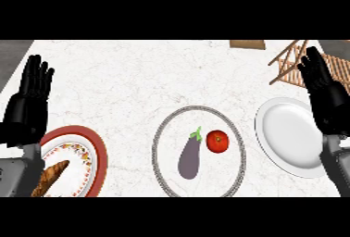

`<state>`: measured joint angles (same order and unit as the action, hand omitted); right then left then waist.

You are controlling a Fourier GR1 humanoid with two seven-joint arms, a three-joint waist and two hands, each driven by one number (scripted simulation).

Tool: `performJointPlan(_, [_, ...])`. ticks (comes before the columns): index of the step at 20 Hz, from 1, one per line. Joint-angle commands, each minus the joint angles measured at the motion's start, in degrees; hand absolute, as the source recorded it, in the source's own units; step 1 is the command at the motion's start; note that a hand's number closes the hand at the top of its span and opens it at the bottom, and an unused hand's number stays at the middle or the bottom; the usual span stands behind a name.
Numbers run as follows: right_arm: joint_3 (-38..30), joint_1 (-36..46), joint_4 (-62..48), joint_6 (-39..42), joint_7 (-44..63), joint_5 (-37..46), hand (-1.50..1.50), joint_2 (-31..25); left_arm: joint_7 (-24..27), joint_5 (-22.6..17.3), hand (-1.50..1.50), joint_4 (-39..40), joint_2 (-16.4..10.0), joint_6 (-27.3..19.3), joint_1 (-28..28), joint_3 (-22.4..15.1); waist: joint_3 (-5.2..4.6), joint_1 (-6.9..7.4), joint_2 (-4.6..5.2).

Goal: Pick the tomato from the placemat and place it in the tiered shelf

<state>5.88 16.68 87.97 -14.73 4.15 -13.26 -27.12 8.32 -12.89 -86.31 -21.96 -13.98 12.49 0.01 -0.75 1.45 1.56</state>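
Observation:
A red tomato (217, 140) lies on a round white placemat with a grey patterned rim (161, 139), right of a purple eggplant (190, 157). The wooden tiered shelf (290, 60) stands at the far right back of the counter. My right hand (325, 88) is open, fingers up, over the right edge between the shelf and a white plate. My left hand (28, 102) is open, fingers up, at the left edge. Neither hand touches the tomato.
A white plate (287, 134) lies right of the placemat, partly under my right forearm. A red-rimmed patterned plate (85, 159) with a bread loaf (49, 178) sits at the lower left. A wooden board's corner (247, 44) shows at the back.

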Motion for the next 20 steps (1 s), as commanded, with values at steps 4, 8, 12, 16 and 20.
performJointPlan(4, [-0.9,2.7,-6.3,-1.0,2.0,0.2,-1.50,4.3,-1.6,6.0,0.00,3.2,2.7,2.3,-3.4,-8.3,0.76,-1.24,-1.36])
performJointPlan(8, [-9.8,1.3,1.6,-7.3,-0.5,-20.6,1.50,24.7,-4.5,4.2,0.00,4.1,3.1,2.8,-2.8,-8.5,3.68,-4.64,-1.60])
performJointPlan(12, [-1.9,-9.0,-13.9,-25.1,-2.6,15.9,1.50,7.3,-6.7,6.0,0.00,3.8,3.8,4.2,-2.9,-12.5,0.72,-2.54,-0.91])
performJointPlan(16, [-4.9,-13.6,-14.4,-33.0,-20.7,11.7,-1.50,21.6,-8.3,7.6,0.00,5.4,5.9,2.8,0.1,-13.6,0.95,-2.53,-1.32])
performJointPlan(20, [-7.1,-20.2,-5.9,-22.7,-31.2,3.8,-1.50,22.5,-10.0,7.8,0.00,5.7,6.7,3.4,0.2,-13.1,0.81,-2.31,-1.63])
